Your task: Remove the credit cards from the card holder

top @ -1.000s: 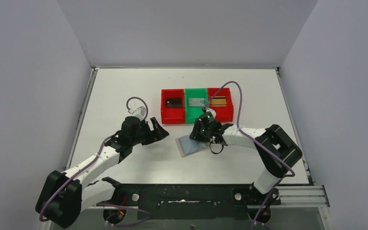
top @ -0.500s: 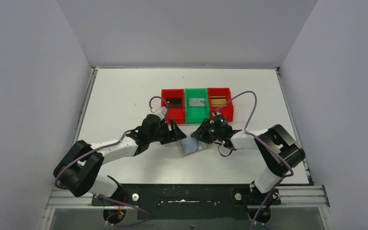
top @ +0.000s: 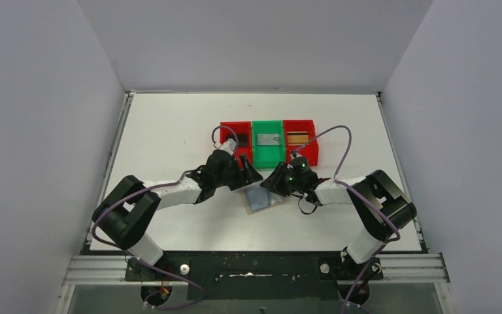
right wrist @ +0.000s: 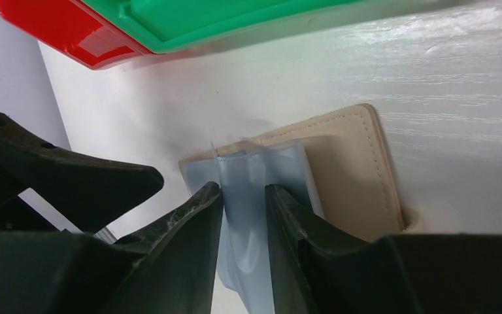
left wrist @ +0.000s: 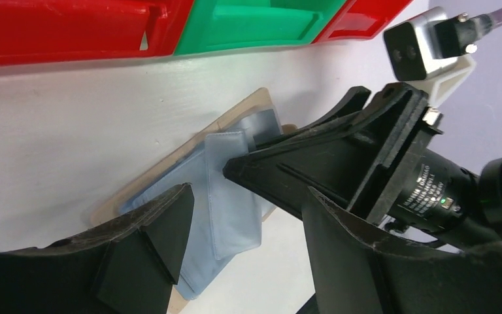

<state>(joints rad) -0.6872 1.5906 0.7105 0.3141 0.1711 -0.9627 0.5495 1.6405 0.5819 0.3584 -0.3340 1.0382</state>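
The card holder [top: 263,197] lies open on the bench [top: 170,131], six o'clock from the green bin [top: 268,152]. My right tool [right wrist: 243,190] pinches its limp blue lining [right wrist: 261,170]; my left tool [top: 247,176] hangs wide over the holder. Light, floppy: I'd pin the tan edge [right wrist: 359,176].

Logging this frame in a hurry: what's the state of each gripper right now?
Left gripper: open, fingers apart over the flat beige-tan card holder, gripping nothing.
Right gripper: closed on the holder's light blue inner lining.
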